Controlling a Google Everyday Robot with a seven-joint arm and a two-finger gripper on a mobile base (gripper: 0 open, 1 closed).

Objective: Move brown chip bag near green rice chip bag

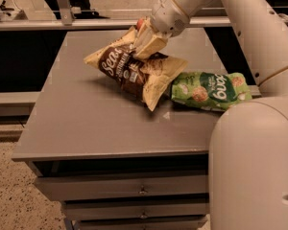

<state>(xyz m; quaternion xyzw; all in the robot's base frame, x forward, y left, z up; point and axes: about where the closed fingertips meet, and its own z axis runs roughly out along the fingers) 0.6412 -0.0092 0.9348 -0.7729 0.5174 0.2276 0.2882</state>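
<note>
The brown chip bag (134, 73), pale tan with a dark brown centre panel, hangs tilted over the middle of the grey table (86, 123), its lower corner close to the tabletop. My gripper (145, 41) is opening at the bag's upper edge and letting it go. The green rice chip bag (211, 91) lies flat on the table's right side. The brown bag's right corner touches or nearly touches the green bag's left end.
My white arm comes in from the upper right, and my rounded white body (254, 166) fills the lower right, covering the table's right front corner. The table has drawers (141, 189) below. A railing (62, 6) and dark gear stand behind.
</note>
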